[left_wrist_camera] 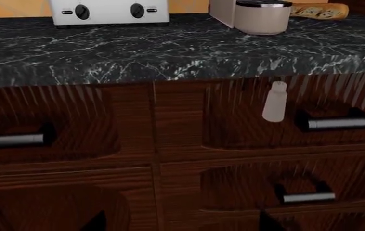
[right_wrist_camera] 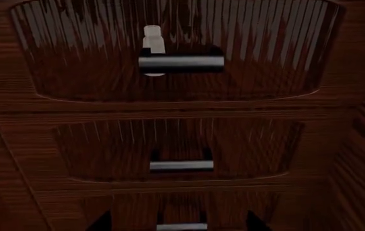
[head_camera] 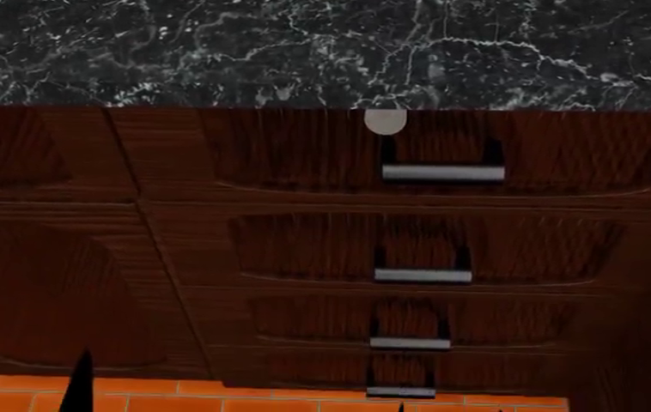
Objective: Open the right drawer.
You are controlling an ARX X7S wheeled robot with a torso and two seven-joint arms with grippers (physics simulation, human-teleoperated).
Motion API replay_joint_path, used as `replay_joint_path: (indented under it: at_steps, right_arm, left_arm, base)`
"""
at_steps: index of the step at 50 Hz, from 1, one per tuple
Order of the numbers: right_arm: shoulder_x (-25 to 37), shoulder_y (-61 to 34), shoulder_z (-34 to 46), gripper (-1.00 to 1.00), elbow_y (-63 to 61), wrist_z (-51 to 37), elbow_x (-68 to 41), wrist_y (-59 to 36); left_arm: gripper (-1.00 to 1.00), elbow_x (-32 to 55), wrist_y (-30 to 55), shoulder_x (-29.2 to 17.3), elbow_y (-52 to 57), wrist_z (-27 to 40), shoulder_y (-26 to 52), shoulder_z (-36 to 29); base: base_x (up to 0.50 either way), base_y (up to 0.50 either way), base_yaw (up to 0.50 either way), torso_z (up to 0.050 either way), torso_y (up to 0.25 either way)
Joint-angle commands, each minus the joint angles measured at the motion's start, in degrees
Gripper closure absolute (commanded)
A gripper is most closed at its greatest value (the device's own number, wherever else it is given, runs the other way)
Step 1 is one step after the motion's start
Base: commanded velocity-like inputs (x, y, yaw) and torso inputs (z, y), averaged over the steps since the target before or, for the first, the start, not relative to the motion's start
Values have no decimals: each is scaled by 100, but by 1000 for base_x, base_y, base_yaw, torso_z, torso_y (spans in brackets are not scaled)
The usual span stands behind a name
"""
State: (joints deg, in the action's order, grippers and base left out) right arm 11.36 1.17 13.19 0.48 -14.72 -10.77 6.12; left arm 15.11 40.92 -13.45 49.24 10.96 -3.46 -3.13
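The right drawer (head_camera: pixel 302 159) is the wide top front under the counter edge, dark reddish wood with a silver bar handle (head_camera: pixel 442 172). It sits flush with the fronts below, shut. In the right wrist view the drawer (right_wrist_camera: pixel 266 57) and its handle (right_wrist_camera: pixel 181 61) lie ahead of my right gripper (right_wrist_camera: pixel 177 224), which is open and well short of them. In the left wrist view the drawer (left_wrist_camera: pixel 247 125) and its handle (left_wrist_camera: pixel 340 123) are off to one side. My left gripper (left_wrist_camera: pixel 181 225) is open, facing the cabinet frame.
A narrower drawer front (left_wrist_camera: pixel 41 125) with its own handle (left_wrist_camera: pixel 9 139) sits left of the right drawer. More drawers stack below (head_camera: pixel 423 275). A small white bottle shape (head_camera: pixel 386 122) hangs by the handle. The black marble counter (left_wrist_camera: pixel 169 48) carries a toaster (left_wrist_camera: pixel 109 10) and a jar (left_wrist_camera: pixel 263 17).
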Motion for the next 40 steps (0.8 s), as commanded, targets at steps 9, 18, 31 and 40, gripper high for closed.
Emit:
replay_joint_path:
  at_steps: [9, 18, 31, 40]
  right_arm:
    - [34, -6, 68, -100, 28, -36, -32, 26]
    - [50, -11, 99, -100, 48, -57, -39, 29]
    - [78, -16, 114, -100, 19, -90, -78, 54]
    - [108, 12, 168, -100, -129, -94, -110, 33]
  left_arm:
    - [-100, 70, -34, -43, 11, 64, -23, -7]
    - [-100, 108, -81, -80, -19, 33, -1, -67]
    - [-100, 313, -78, 22, 9, 152, -1, 175]
    - [-100, 344, -26, -4, 48, 203, 9, 147]
  base:
    - [0, 0, 0, 0, -112]
    - [-1, 0, 0, 0, -113]
    - [0, 0, 0, 0, -52]
    - [52, 0, 0, 0, 0]
